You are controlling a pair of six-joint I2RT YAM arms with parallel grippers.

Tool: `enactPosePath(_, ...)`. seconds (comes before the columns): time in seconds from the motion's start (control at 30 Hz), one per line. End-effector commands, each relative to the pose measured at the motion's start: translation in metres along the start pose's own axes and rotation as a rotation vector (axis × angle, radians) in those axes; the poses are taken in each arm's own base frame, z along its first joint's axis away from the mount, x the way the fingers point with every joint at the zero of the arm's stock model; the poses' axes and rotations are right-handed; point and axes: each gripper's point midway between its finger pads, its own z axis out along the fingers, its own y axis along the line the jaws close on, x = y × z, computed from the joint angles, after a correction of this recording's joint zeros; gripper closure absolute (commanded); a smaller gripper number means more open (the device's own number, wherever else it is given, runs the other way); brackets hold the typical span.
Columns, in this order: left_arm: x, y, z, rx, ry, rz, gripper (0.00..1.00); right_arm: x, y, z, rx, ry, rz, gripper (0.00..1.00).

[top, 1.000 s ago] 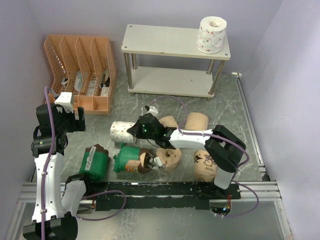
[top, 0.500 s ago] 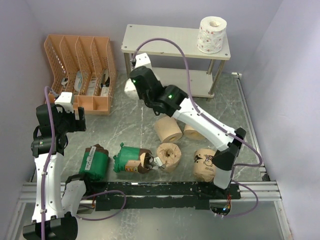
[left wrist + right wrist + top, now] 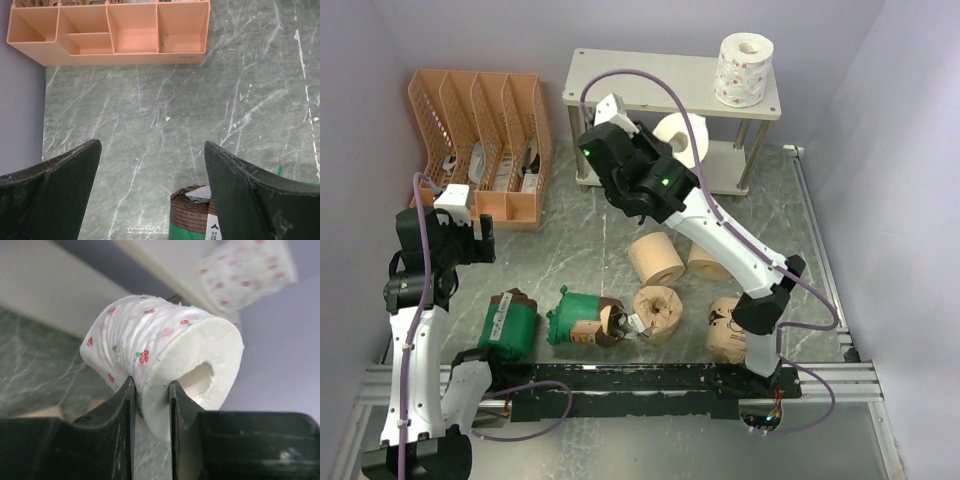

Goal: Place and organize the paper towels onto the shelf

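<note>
My right gripper (image 3: 151, 385) is shut on the rim of a white paper towel roll with red specks (image 3: 165, 340). It holds that roll (image 3: 682, 138) in the air in front of the shelf (image 3: 650, 80), between its two boards. A second speckled white roll (image 3: 744, 70) stands on the top board at the right. Tan rolls (image 3: 656, 259), a cartoon-print brown roll (image 3: 730, 328) and two green-wrapped rolls (image 3: 508, 322) lie on the table. My left gripper (image 3: 152, 147) hangs open over the table, high up and behind a green roll (image 3: 195, 215).
An orange perforated file organizer (image 3: 485, 140) stands at the back left, beside the shelf. Purple walls close in the left, back and right. The arm bases and a black rail (image 3: 650, 380) run along the near edge.
My right arm lifted the speckled white roll off the table and carried it up and back to the front of the shelf. The left arm has stayed put.
</note>
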Motion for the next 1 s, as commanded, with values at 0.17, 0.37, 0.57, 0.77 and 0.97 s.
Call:
enactPosePath(0.17,-0.013,-0.008,-0.006,0.026,-0.042,0.015,0.05,-0.060,-0.146,-0.037,0.375,-0.141,0.135,1.00)
enactPosePath(0.37,-0.015,-0.008,-0.008,0.019,-0.056,0.020,0.05,-0.076,-0.161,0.012,0.439,-0.179,0.147,1.00)
enactPosePath(0.57,-0.015,-0.010,-0.008,0.022,-0.057,0.022,0.05,-0.073,-0.155,0.057,0.405,-0.194,0.169,1.00)
enactPosePath(0.77,-0.016,-0.009,-0.009,0.016,-0.062,0.021,0.05,-0.074,-0.136,0.089,0.359,-0.220,0.156,1.00)
enactPosePath(0.97,-0.015,-0.008,-0.007,0.012,-0.056,0.020,0.05,-0.082,-0.131,0.096,0.346,-0.247,0.166,1.00)
